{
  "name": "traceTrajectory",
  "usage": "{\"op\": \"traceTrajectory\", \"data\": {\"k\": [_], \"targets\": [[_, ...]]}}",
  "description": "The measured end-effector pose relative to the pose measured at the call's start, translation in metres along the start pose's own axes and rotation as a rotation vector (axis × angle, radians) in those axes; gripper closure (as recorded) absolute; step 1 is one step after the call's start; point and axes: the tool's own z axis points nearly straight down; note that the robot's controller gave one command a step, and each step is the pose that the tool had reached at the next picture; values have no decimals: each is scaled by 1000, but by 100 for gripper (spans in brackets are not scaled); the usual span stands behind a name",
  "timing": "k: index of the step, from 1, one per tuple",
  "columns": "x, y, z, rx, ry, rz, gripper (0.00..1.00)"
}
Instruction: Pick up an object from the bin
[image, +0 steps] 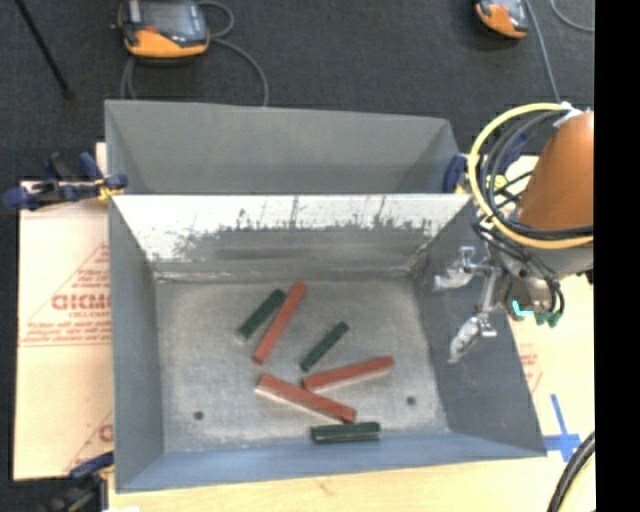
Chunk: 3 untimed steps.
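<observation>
the hand (462, 308) hangs over the sloping right wall of the grey metal bin (135, 330), at the end of the arm (560, 180) that comes in from the right. its two fingers (466, 338) are spread apart, one toward the back of the bin and one toward the front. both are above bare metal, well apart from the things on the bin's floor.

six small bars lie scattered about the middle of that floor. nearest the hand is a short red bar (348, 374), lying almost level with its right end toward the hand. just up and left of it lies a slanted dark green bar (325, 345), near it but apart. below them a long red bar (305, 397) slants down to the right; whether it touches the short red bar's left end i cannot tell. a level dark green bar (345, 432) lies near the front wall, just under the long red bar's right end. farther left, a slanted red bar (279, 322) and a leftmost green bar (261, 313) lie side by side, close together.
</observation>
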Motion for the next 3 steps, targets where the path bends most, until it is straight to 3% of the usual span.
{"op": "traceTrajectory", "data": {"k": [1,2,3], "targets": [[10,-11,-11,0,-3,-63,0],[15,26,36,3,-10,-103,0],[16,38,97,0,-8,-151,0]]}}
